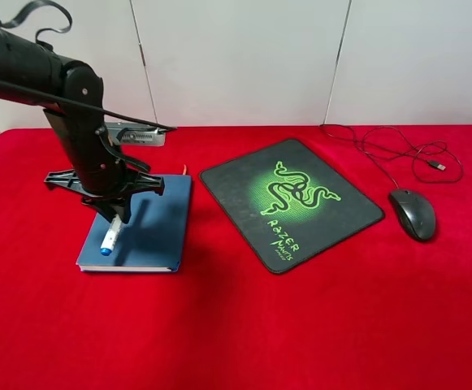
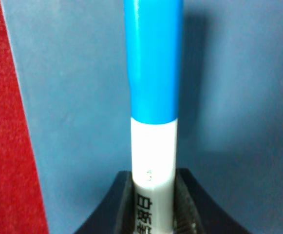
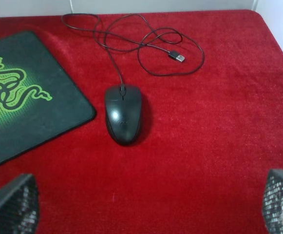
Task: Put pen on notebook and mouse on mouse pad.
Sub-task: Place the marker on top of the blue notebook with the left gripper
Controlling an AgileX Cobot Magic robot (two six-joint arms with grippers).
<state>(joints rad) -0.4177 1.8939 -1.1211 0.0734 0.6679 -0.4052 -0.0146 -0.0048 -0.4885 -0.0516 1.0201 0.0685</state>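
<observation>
My left gripper (image 1: 115,218) is shut on the pen (image 1: 110,237), a white marker with a blue cap, and holds it just over the blue notebook (image 1: 158,223). Up close, the pen (image 2: 153,97) sits pinched between the black fingertips (image 2: 184,204) with the notebook (image 2: 73,107) right behind it. The black mouse (image 1: 413,213) lies on the red cloth to the right of the mouse pad (image 1: 288,203). My right gripper (image 3: 146,207) stands open a short way from the mouse (image 3: 123,113), with nothing between its fingers; it is out of the high view.
The mouse cable (image 1: 398,150) loops behind the mouse toward the back right, ending in a USB plug (image 3: 177,57). A red cloth (image 1: 300,325) covers the whole table. A white wall stands behind, and the table's right edge (image 3: 277,44) is well to the right of the mouse.
</observation>
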